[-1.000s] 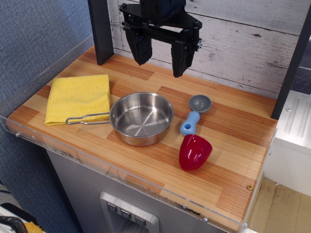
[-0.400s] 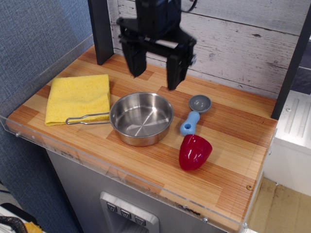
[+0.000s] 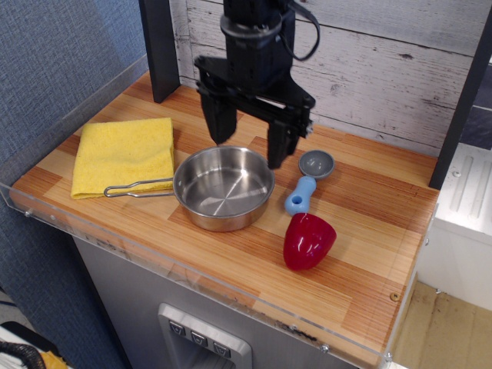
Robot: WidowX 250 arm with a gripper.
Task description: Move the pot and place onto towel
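The pot (image 3: 223, 187) is a shiny round shallow steel pan standing upright in the middle of the wooden counter. Its thin wire loop handle (image 3: 138, 187) points left and its end lies over the lower right edge of the towel. The towel (image 3: 123, 154) is a folded bright yellow cloth at the counter's left. My black gripper (image 3: 247, 151) is open and empty. It hangs just above the pot's far rim, one finger (image 3: 221, 125) near the back left of the rim and the other (image 3: 278, 147) near the back right.
A small grey-and-blue scoop (image 3: 309, 177) lies right of the pot. A red cup (image 3: 307, 240) lies on its side in front of the scoop. A dark post (image 3: 161, 48) stands at the back left. A clear acrylic lip (image 3: 192, 275) edges the counter's front.
The gripper has come down and slightly forward, from high near the back wall to just above the pot's far rim. It stays open. The pot and towel have not moved.
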